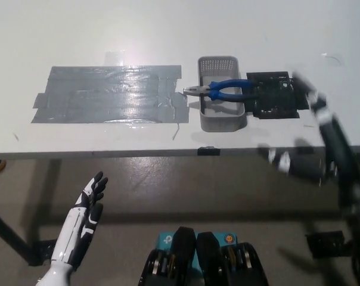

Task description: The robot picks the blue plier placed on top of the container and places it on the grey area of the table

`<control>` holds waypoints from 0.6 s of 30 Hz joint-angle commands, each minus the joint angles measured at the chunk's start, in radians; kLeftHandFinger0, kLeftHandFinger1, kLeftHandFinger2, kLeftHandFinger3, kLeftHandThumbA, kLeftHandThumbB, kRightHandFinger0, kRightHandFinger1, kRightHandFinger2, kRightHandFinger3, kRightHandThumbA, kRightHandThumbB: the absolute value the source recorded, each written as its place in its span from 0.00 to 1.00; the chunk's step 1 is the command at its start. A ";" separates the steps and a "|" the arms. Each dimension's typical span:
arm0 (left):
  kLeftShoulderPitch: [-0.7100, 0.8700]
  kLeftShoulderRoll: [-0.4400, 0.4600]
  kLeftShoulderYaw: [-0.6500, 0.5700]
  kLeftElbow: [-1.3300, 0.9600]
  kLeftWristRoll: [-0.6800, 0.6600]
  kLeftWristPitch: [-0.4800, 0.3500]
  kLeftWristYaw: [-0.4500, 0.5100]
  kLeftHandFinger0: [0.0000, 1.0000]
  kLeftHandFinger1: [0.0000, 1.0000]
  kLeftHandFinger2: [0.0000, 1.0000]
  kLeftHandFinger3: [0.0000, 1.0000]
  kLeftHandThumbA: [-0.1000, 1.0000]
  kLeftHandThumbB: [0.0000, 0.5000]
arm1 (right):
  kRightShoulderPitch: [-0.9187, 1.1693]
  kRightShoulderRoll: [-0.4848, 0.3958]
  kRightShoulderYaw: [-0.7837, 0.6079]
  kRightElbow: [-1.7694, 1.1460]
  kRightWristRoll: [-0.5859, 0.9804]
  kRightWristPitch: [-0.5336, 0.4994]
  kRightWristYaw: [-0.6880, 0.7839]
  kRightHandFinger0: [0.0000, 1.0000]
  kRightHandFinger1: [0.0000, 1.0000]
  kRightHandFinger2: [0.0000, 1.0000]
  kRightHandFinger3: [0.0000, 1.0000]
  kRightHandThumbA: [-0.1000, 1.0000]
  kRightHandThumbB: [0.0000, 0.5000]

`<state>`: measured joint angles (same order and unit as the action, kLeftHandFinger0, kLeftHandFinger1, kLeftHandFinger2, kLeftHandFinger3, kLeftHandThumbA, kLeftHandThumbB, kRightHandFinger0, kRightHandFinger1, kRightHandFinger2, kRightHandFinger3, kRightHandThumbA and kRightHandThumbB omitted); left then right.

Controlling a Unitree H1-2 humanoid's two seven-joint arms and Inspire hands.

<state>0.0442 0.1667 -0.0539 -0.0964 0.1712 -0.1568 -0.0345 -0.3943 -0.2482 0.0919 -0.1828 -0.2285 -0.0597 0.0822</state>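
The blue plier (pixel 227 90) lies across the rim of the grey mesh container (pixel 222 122), its metal jaws poking out past the left wall. The grey area (pixel 108 95), made of tape strips, lies just left of the container on the white table. My black right arm comes up from the lower right, heavily blurred. Its hand (pixel 310 95) hovers to the right of the plier handles, apart from them, over the edge of a black patch. My white left hand (pixel 87 208) rests open below the table's front edge at lower left, holding nothing.
A black rectangular patch (pixel 274 95) lies on the table right beside the container. The table's front edge (pixel 108 154) runs across the middle of the picture, with grey floor below. A small dark marker (pixel 208 151) sits on that edge.
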 commanded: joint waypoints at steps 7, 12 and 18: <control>-0.017 0.018 -0.004 -0.024 0.019 -0.039 -0.009 1.00 1.00 1.00 1.00 1.00 0.25 | -0.436 -0.103 0.134 0.291 -0.037 0.325 0.270 1.00 1.00 1.00 1.00 0.90 0.67; -0.025 0.018 -0.007 -0.019 0.022 -0.043 -0.010 1.00 1.00 1.00 1.00 1.00 0.24 | -0.572 -0.102 0.182 0.487 -0.030 0.337 0.313 1.00 1.00 1.00 1.00 0.86 0.68; -0.033 0.021 -0.007 -0.029 0.021 -0.030 -0.016 1.00 1.00 1.00 1.00 1.00 0.23 | -0.706 -0.088 0.250 0.705 -0.058 0.289 0.344 1.00 1.00 1.00 1.00 0.87 0.74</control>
<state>0.0249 0.1691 -0.0561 -0.0965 0.1834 -0.1591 -0.0354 -1.0046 -0.3277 0.3154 0.4743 -0.2566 0.2262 0.3647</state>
